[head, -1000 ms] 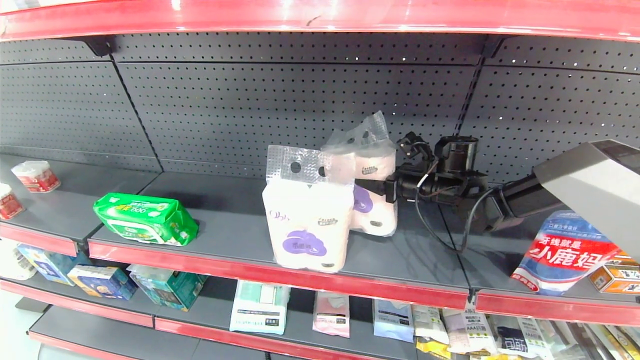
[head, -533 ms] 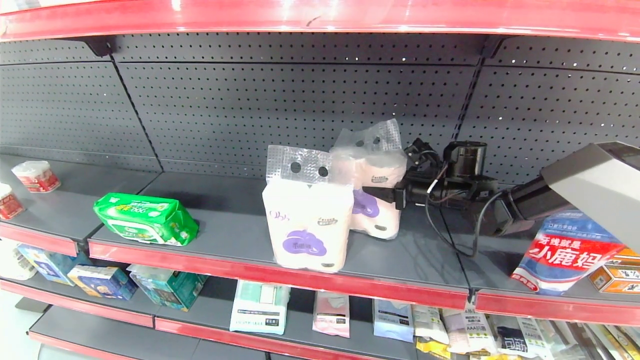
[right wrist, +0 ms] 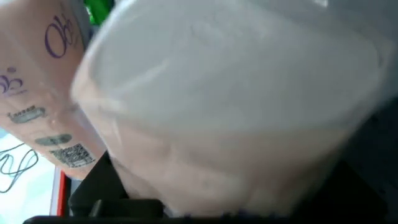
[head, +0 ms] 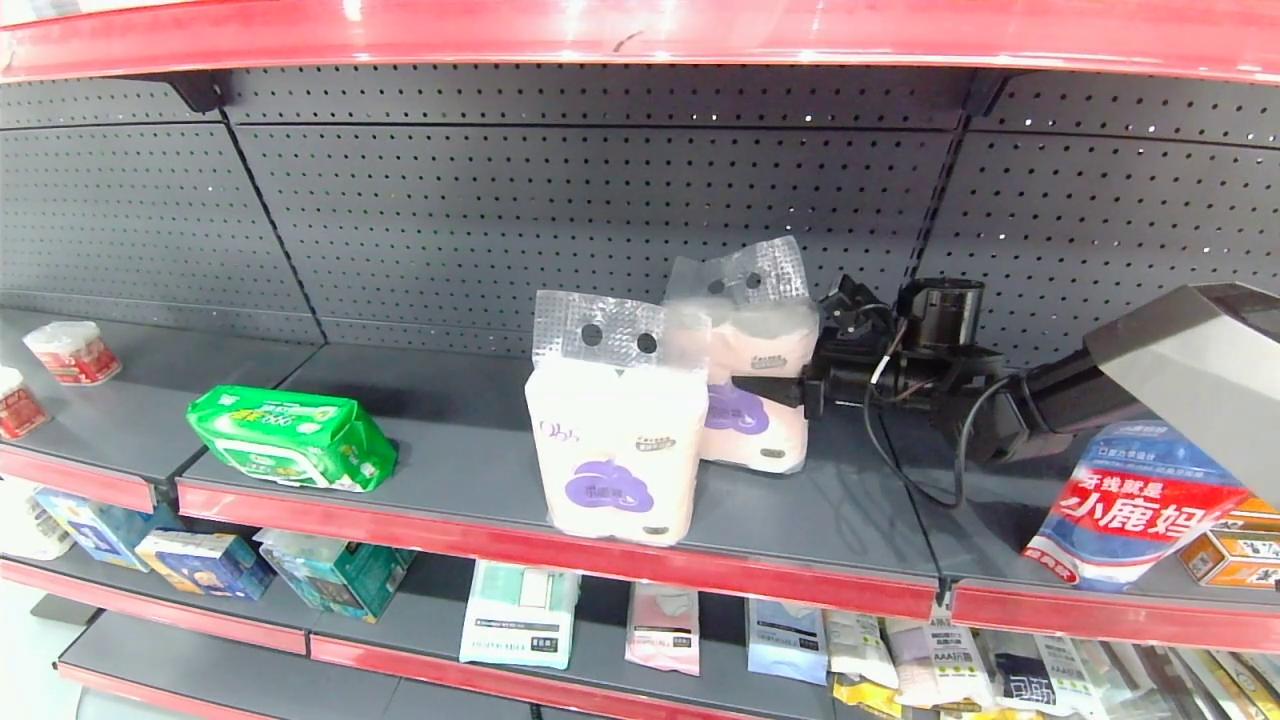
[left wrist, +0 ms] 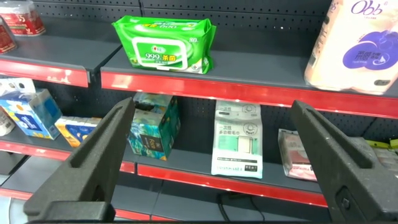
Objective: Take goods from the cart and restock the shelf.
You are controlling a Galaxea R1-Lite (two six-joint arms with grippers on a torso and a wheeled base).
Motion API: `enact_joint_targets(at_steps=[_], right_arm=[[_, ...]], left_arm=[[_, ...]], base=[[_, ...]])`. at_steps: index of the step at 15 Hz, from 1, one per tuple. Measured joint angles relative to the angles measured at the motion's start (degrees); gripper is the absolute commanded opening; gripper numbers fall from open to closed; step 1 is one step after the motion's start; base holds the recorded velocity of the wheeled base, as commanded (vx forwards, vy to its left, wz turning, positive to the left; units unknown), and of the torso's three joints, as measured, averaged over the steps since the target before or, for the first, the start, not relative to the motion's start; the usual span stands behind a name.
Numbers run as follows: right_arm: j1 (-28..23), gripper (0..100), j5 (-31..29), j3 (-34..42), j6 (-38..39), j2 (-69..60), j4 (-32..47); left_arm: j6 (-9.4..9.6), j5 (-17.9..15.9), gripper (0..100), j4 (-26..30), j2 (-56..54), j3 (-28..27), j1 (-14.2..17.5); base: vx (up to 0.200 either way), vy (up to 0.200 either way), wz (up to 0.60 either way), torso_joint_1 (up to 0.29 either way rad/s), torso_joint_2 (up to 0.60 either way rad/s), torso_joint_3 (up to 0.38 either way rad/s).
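Placing step. My right gripper (head: 790,385) is clamped on the white plastic-wrapped toilet-roll pack (head: 745,405), which looks seated on the grey metal shelf (head: 450,440). Next: let go and back out without nudging it.

A pale pink tissue pack (right wrist: 236,106), blurred and very close, sits between the gripper's dark fingers (right wrist: 102,194); a second pack (right wrist: 37,93) with purple print stands just beside it, a green pack (right wrist: 99,9) beyond
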Motion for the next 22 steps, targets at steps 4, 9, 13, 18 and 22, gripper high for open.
enact_joint_targets(at_steps=[4, 9, 13, 18, 22], right_arm=[[0.74, 0, -0.4, -4.75, 0.32, 1.77, -0.02], [2.21, 0, -0.54, -8.77, 1.41, 3.55, 0.06], [2.95, 0, -0.62, -12.39, 3.88, 4.9, 0.09], [3.5, 0, -1.66, -14.79, 4.84, 5.99, 0.09], [4.55, 0, -1.72, -16.96, 5.58, 7.41, 0.0]], left_arm=[[0.0, 0.0, 100, 0.0, 0.0, 0.0, 0.0], [0.0, 0.0, 100, 0.0, 0.0, 0.0, 0.0], [0.0, 0.0, 100, 0.0, 0.0, 0.0, 0.0], [-0.02, 0.02, 100, 0.0, 0.0, 0.0, -0.02], [0.0, 0.02, 100, 0.0, 0.0, 0.0, 0.0]], base=[[0.0, 0.0, 0.0, 0.0, 0.0, 0.0], [0.0, 0.0, 0.0, 0.0, 0.0, 0.0], [0.0, 0.0, 0.0, 0.0, 0.0, 0.0], [0.0, 0.0, 0.0, 0.0, 0.0, 0.0], [0.0, 0.0, 0.0, 0.0, 0.0, 0.0]])
